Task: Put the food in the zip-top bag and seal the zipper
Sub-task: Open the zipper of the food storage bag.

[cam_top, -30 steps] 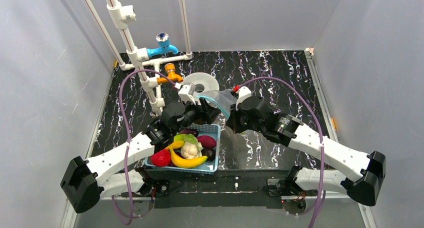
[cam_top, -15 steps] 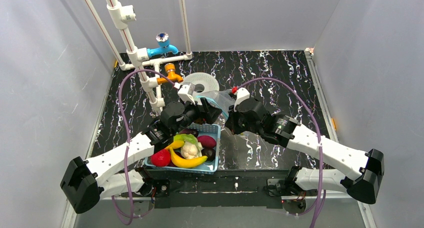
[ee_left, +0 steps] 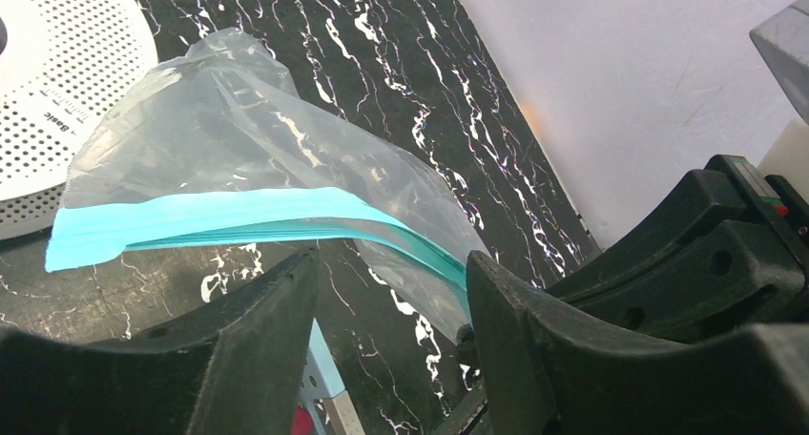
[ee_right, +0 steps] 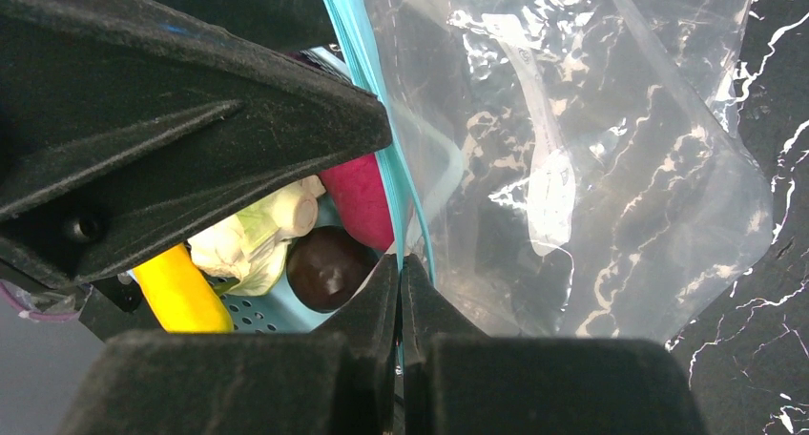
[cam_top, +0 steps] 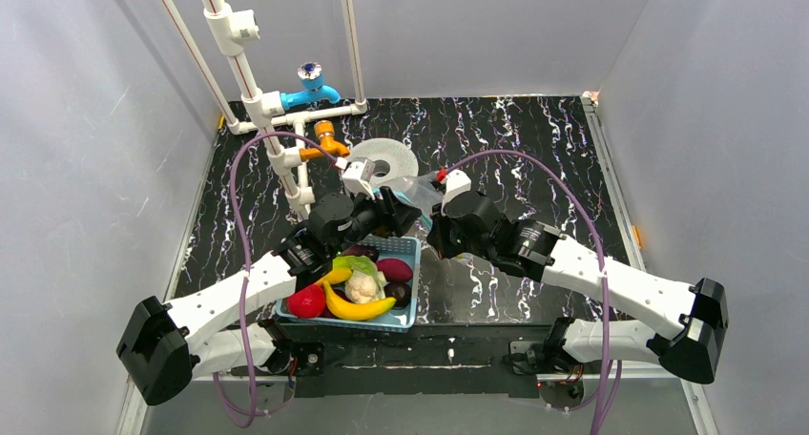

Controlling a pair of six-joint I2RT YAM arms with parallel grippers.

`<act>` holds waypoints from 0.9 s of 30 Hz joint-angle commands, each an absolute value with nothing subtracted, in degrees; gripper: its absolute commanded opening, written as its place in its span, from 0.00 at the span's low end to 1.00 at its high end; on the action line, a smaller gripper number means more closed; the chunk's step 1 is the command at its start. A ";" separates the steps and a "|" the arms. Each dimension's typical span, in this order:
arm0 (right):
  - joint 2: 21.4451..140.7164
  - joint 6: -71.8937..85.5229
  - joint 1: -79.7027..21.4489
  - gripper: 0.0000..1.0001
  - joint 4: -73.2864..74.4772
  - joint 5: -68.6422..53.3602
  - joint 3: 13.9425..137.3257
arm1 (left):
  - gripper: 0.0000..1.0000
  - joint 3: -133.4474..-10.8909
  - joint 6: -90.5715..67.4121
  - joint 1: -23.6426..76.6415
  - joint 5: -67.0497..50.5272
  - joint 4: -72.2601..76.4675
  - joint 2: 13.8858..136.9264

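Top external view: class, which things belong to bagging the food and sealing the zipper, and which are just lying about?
Belongs to the job: zip-top bag, its teal zipper, the toy food in the light-blue basket.

Just lying about: blue tap, orange tap, white pipes, white perforated disc.

Two arms point(cam_top: 224, 297), one zip-top bag point(ee_left: 238, 158), one basket point(cam_top: 406, 252), one apple point(cam_top: 306, 302), one cauliflower point(cam_top: 361, 287).
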State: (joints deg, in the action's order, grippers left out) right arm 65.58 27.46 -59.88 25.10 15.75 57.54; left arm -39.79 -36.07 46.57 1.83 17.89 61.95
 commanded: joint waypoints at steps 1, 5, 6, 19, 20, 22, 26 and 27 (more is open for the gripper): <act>65.17 28.60 -60.21 0.01 22.68 17.86 59.64 | 0.48 -39.27 -35.23 46.23 0.95 20.67 61.66; 64.87 29.11 -60.21 0.01 22.57 17.84 59.52 | 0.39 -39.05 -34.99 46.20 0.73 21.07 61.54; 64.79 29.12 -60.21 0.01 22.51 17.76 59.56 | 0.39 -38.96 -34.99 46.17 0.71 21.20 61.61; 65.31 29.10 -62.99 0.01 21.98 21.39 60.42 | 0.22 -40.27 -35.82 46.22 0.76 18.76 64.17; 65.69 28.95 -63.34 0.01 21.90 22.08 60.53 | 0.22 -40.39 -35.84 46.22 0.90 18.52 64.28; 66.46 28.42 -63.94 0.01 21.88 23.06 60.84 | 0.28 -40.53 -36.04 46.11 1.05 18.16 64.41; 68.33 27.38 -64.89 0.01 21.68 24.59 61.32 | 0.35 -40.98 -36.00 45.94 0.97 17.50 64.48; 68.70 27.11 -65.05 0.01 21.63 24.82 61.46 | 0.35 -41.04 -36.10 45.89 0.92 17.47 64.53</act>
State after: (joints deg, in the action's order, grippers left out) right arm 67.44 28.25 -64.10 24.99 21.65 58.41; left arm -39.79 -36.18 46.28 0.45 18.24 64.47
